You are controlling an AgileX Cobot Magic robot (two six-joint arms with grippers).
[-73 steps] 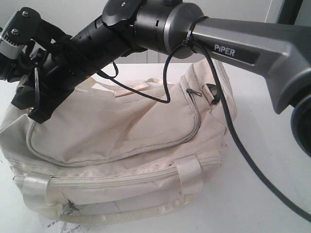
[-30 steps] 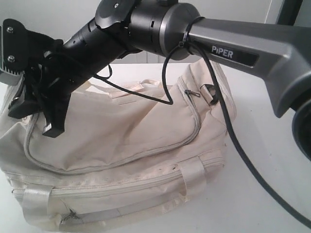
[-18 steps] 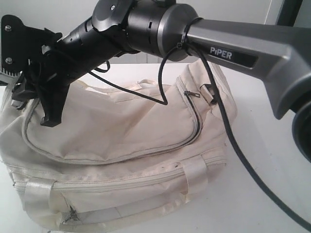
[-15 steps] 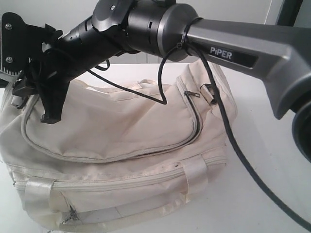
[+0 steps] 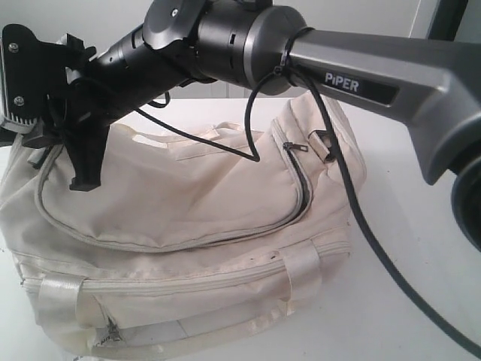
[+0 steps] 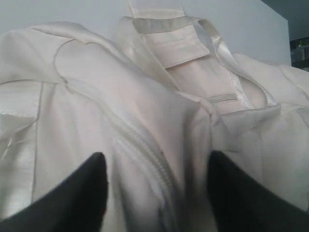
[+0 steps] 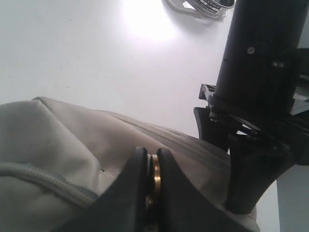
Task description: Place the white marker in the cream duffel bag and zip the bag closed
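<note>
Shifted upward, PiPER arm's (image 5: 361,79) right fingers (image 7: 129,193) pinch cream duffel bag's (image 5: 188,195) zip (image 7: 154,175).

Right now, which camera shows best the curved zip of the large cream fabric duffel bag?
Exterior view: nearly the whole curved zip shows on the cream duffel bag. Left wrist: a blurred stretch. Right wrist: one short piece.

Soft cream fabric duffel bag (image 5: 188,195) with pale grey zip lines and shiny cream strap handles (image 5: 301,267), on a plain white worktop (image 5: 421,226). Grey metal robot arm (image 5: 443,68) carries white "PIPER" lettering on black. A brass-coloured metal piece (image 7: 155,171) glints between the black fingers of the right gripper (image 7: 151,157). The left gripper (image 6: 155,159) is black too.
</note>
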